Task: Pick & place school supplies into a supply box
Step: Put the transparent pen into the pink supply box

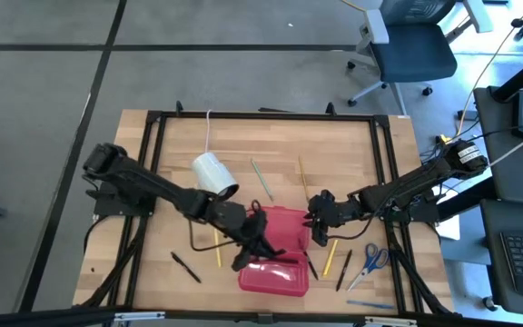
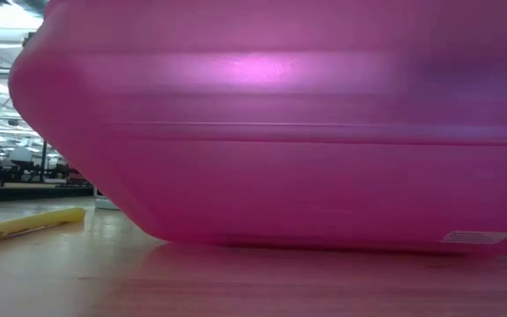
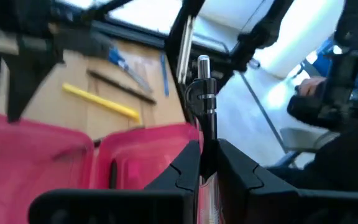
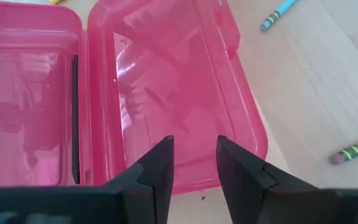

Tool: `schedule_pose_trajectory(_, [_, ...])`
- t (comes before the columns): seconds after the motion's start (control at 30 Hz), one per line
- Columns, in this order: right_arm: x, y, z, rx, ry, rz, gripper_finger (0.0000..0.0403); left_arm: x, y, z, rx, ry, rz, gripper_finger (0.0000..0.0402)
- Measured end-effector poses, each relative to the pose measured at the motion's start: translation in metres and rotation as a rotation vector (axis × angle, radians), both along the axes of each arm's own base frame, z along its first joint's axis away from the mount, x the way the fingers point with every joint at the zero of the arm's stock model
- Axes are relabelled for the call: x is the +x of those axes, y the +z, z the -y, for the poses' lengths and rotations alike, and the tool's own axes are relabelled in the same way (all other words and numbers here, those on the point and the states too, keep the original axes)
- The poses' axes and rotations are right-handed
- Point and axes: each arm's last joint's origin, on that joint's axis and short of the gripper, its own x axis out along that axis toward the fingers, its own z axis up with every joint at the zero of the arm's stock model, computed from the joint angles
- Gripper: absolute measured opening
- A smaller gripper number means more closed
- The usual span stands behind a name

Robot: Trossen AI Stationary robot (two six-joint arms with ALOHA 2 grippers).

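Note:
The red supply box [image 1: 274,252] lies open near the table's near edge, and it fills the low view [image 2: 280,132]. My left gripper [image 1: 254,238] hovers over the box, shut on a black pen [image 3: 205,118] with a silver end. My right gripper [image 4: 194,155] is open and sits just right of the box, over its empty half [image 4: 179,93], touching nothing. Another black pen [image 4: 74,118] lies inside the other half. On the table lie yellow pencils [image 1: 330,257] [image 1: 217,247], black pens [image 1: 186,266] [image 1: 344,270], blue-handled scissors [image 1: 370,261], a green pencil [image 1: 261,180] and a wood-coloured pencil [image 1: 303,177]. My left gripper pinches the black pen between its two fingers [image 3: 182,171], on the pen's dark barrel [image 3: 209,146]. The silver-tipped end [image 3: 202,62] sticks out past the fingertips. The pen is lifted clear, above the open red box.
A white cylinder [image 1: 214,174] with a cord lies left of centre, toward the far side. A blue pencil [image 1: 370,304] lies by the near edge. A black frame runs around the tabletop. An office chair and desks stand beyond the table's far and right sides.

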Motion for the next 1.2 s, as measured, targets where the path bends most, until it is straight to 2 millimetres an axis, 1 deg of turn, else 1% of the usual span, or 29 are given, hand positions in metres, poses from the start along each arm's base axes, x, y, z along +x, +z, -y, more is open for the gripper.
schedule_pose_trajectory(0.17, [-0.001, -0.001, 0.0, -0.004, 0.007, -0.021, 0.0123, 0.015, -0.03, 0.001, -0.039, 0.017, -0.082, 0.0024])
schedule_pose_trajectory(0.27, [-0.005, -0.004, 0.001, 0.001, 0.015, -0.072, 0.0123, 0.02, -0.046, 0.001, -0.069, 0.003, -0.147, 0.0025])
schedule_pose_trajectory(0.43, [-0.01, -0.008, 0.003, 0.01, -0.02, -0.136, 0.0123, 0.025, -0.07, 0.004, -0.086, 0.003, -0.222, 0.0025])
schedule_pose_trajectory(0.73, [-0.011, -0.009, 0.003, 0.005, -0.025, -0.144, 0.0123, 0.031, -0.097, 0.007, -0.114, -0.031, -0.294, 0.0025])
schedule_pose_trajectory(0.87, [-0.011, -0.009, 0.003, 0.005, -0.025, -0.146, 0.0123, 0.033, -0.107, 0.005, -0.121, -0.018, -0.332, 0.0025])
schedule_pose_trajectory(1.0, [-0.011, -0.009, 0.003, 0.007, -0.022, -0.149, 0.0123, 0.035, -0.113, 0.002, -0.145, 0.001, -0.359, 0.0035])
schedule_pose_trajectory(1.2, [-0.011, -0.009, 0.003, 0.008, -0.021, -0.152, 0.0123, 0.036, -0.125, 0.002, -0.153, -0.019, -0.399, 0.0051])
